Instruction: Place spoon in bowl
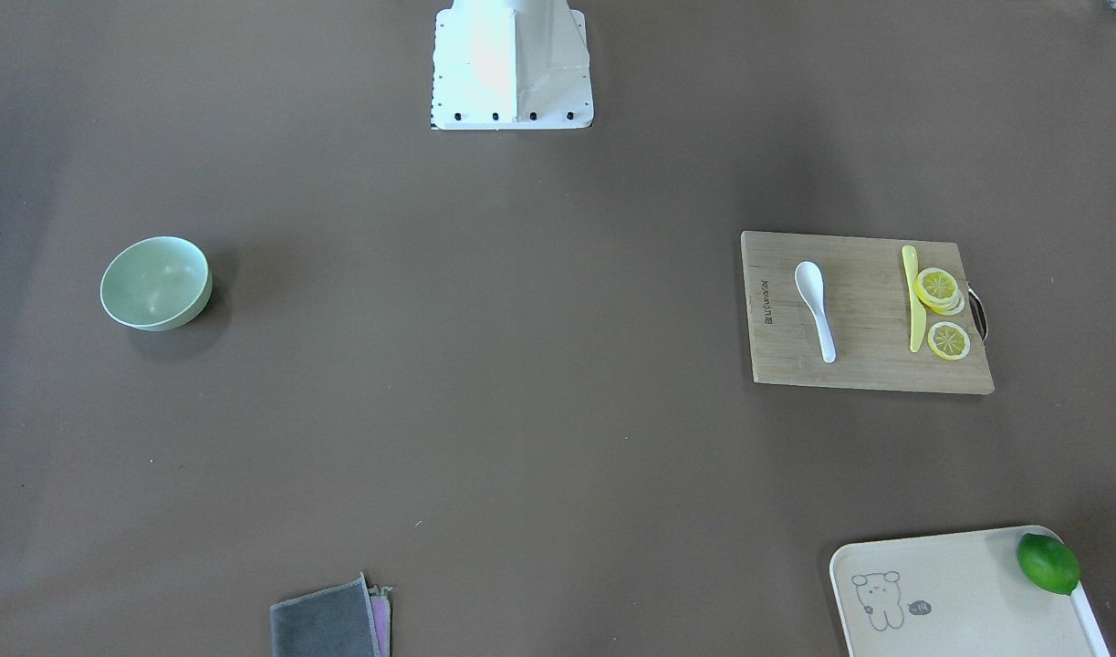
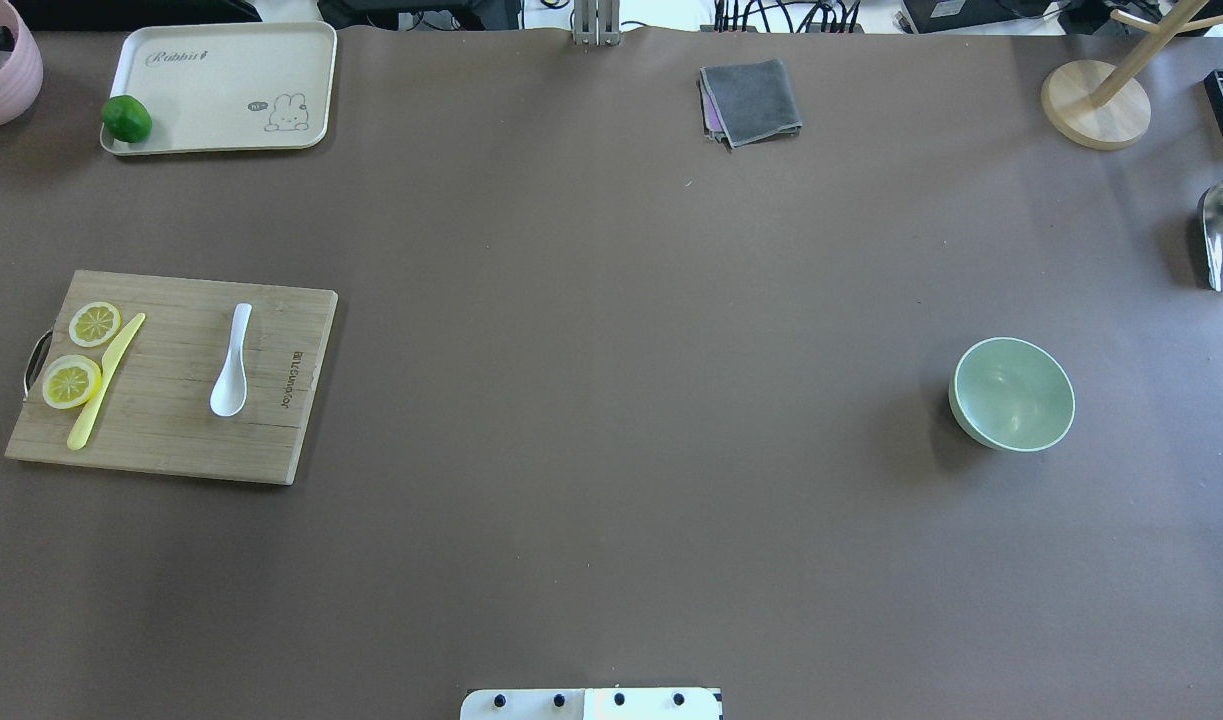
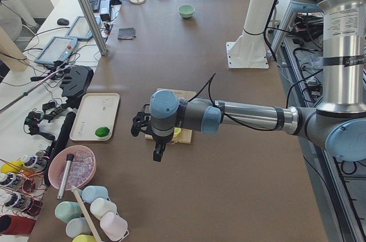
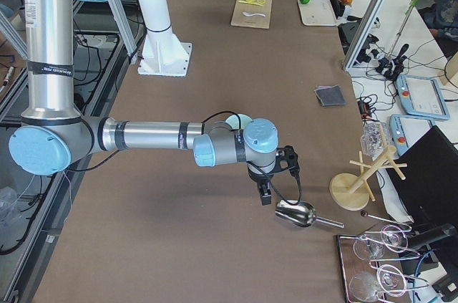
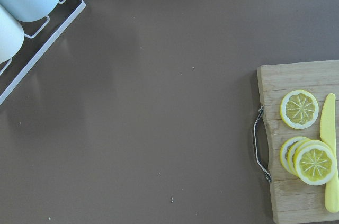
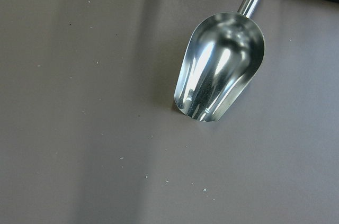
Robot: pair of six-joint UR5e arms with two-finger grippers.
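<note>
Beside spoon [image 2: 232,362]: knife [image 2: 105,381], lemon slices [image 2: 72,381].

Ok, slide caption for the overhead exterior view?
White spoon on the cutting board beside knife and lemon slices, robot's left; empty mint bowl far to its right; no arm in view.

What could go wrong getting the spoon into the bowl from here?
The spoon lies flat on the cutting board at the robot's left, the bowl far on its right: a long carry or hand-over may drop it. Its glossy handle could slip from a pinch.
</note>
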